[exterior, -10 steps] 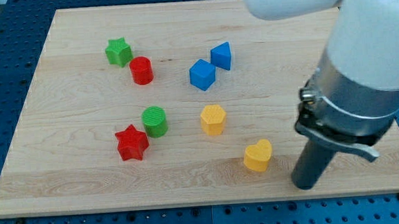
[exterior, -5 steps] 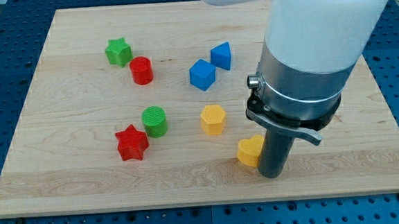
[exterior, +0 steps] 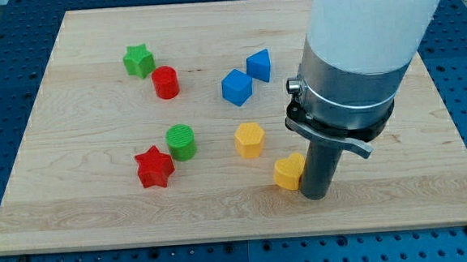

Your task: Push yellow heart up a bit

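Observation:
The yellow heart lies on the wooden board at the lower middle right. My tip rests on the board right against the heart's right side, slightly below it, and the rod hides the heart's right edge. A yellow hexagon block sits just up and left of the heart.
A blue cube and a blue triangular block sit above the yellow hexagon. A green cylinder and red star lie to the left. A green star and red cylinder sit upper left.
My tip moved left from the heart's right and met it. The heart has slid left and a little up.

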Robot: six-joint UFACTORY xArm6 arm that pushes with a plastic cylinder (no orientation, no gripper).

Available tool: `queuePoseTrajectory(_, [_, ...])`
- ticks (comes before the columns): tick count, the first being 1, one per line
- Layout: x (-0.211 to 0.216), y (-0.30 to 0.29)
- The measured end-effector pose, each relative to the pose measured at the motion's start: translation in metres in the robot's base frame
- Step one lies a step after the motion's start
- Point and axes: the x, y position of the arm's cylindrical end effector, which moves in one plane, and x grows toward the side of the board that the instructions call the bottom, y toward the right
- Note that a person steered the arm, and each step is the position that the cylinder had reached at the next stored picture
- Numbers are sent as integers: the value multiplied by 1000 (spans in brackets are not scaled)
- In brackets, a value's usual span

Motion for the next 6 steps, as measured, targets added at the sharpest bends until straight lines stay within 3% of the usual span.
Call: queuePoseTrajectory(6, [-13, 17])
